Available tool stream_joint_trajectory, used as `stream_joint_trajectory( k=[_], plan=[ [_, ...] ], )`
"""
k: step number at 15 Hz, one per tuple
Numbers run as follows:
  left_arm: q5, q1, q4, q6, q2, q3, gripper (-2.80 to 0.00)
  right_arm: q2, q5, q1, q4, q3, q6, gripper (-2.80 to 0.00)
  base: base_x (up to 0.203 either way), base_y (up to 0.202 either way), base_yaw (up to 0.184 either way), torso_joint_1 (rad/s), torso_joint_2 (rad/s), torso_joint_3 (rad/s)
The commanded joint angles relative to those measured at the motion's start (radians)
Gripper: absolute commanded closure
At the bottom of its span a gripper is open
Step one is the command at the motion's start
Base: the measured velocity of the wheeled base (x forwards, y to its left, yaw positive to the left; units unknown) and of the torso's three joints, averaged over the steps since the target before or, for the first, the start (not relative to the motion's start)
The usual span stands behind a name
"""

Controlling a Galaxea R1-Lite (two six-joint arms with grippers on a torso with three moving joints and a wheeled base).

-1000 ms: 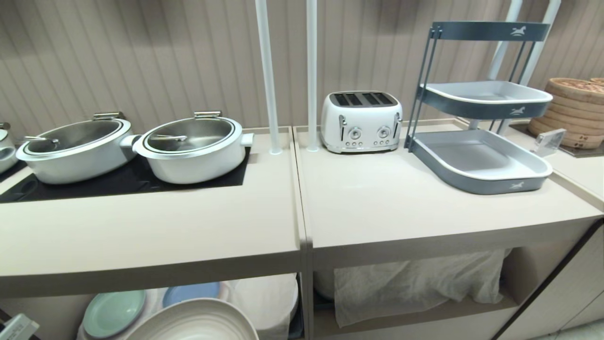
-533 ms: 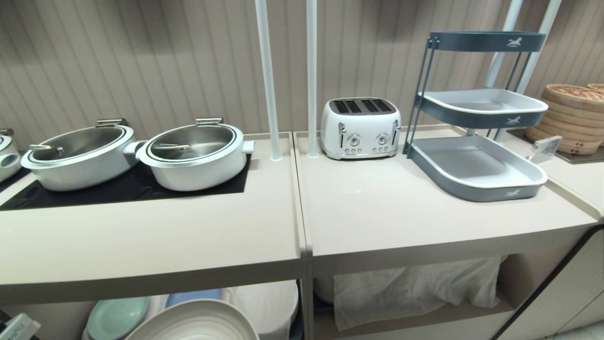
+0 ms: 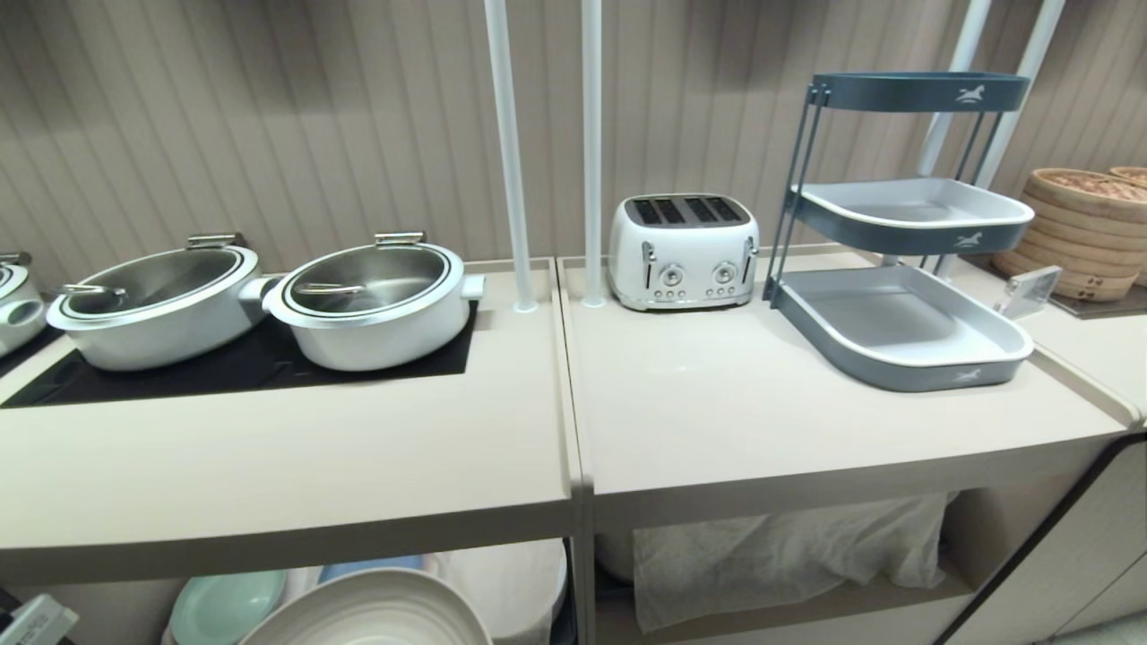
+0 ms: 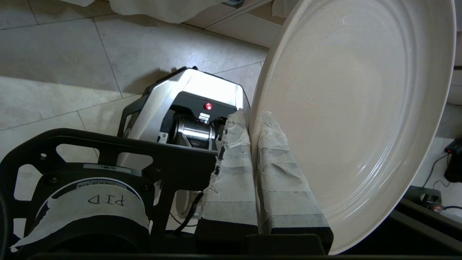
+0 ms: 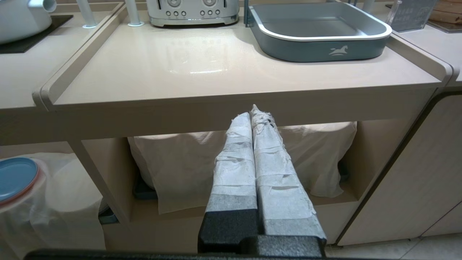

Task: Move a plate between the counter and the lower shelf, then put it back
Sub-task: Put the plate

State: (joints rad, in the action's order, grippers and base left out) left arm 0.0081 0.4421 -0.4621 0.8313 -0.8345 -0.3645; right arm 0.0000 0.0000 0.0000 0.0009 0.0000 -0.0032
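Tape-wrapped fingers (image 4: 231,169) of the left hand (image 4: 252,126) pinch the rim of the cream plate (image 4: 361,108), one finger on each face, so the plate stands on edge above the tiled floor (image 4: 54,65) and the robot's base (image 4: 195,97). In the head view the plate (image 3: 376,614) shows at the lower edge, in front of the table (image 3: 287,457) and below its top, with a mint plate (image 3: 224,605) and a strip of a blue plate (image 3: 372,566) behind it in the lower shelf (image 3: 72,609). The right hand (image 5: 254,112) hangs with its taped fingers pressed together on nothing, pointing at the neighbouring bay where a white cloth (image 5: 180,162) drapes a stack. On the table two white pots (image 3: 372,305) sit on a black glass panel (image 3: 233,363). The adjoining section carries a white toaster (image 3: 683,251) and a grey tiered tray rack (image 3: 901,313), with bamboo steamers (image 3: 1075,228) beyond.
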Motion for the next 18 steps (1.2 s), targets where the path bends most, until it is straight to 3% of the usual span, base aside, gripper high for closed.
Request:
stream_joint_trajectory(
  k=[1, 18],
  plan=[
    [0.004, 0.000, -0.003, 0.005, -0.002, -0.001, 0.00, 0.000, 0.000, 0.000, -0.001, 0.000, 0.000, 0.00, 0.000, 0.000, 0.000, 0.000, 0.00, 0.000],
    [0.000, 0.000, -0.003, 0.005, -0.008, -0.007, 0.00, 0.000, 0.000, 0.000, 0.001, 0.000, 0.000, 0.00, 0.000, 0.000, 0.000, 0.000, 0.00, 0.000]
  ],
)
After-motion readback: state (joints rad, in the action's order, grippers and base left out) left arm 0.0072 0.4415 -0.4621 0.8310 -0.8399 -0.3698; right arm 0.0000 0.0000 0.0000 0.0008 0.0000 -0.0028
